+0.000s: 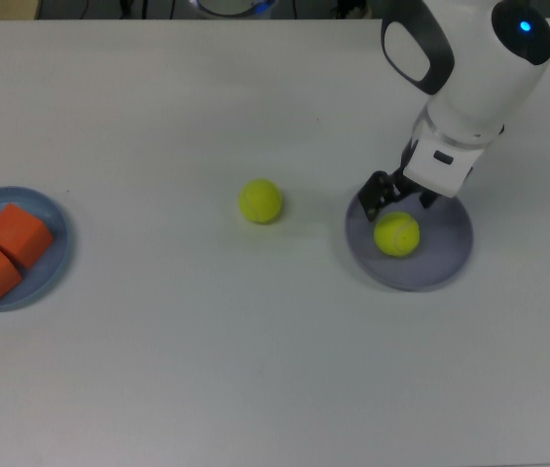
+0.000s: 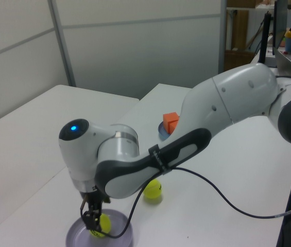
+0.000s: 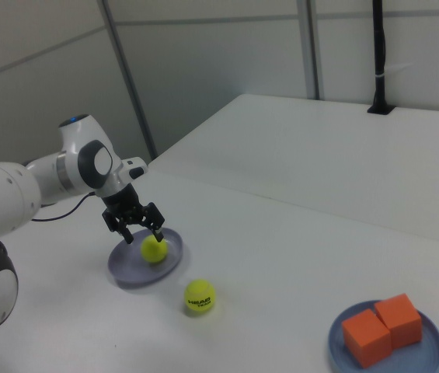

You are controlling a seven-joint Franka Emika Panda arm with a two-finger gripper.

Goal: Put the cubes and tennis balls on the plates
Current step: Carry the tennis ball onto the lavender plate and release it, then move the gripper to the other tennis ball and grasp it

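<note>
Already both cubes sit on the blue plate; released gripper above the lavender plate holding one ball, other ball remains

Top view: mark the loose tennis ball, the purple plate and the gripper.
loose tennis ball [image 1: 260, 200], top view, its middle
purple plate [image 1: 447, 260], top view, bare rim
gripper [image 1: 402, 191], top view, midway between fingertips
</note>
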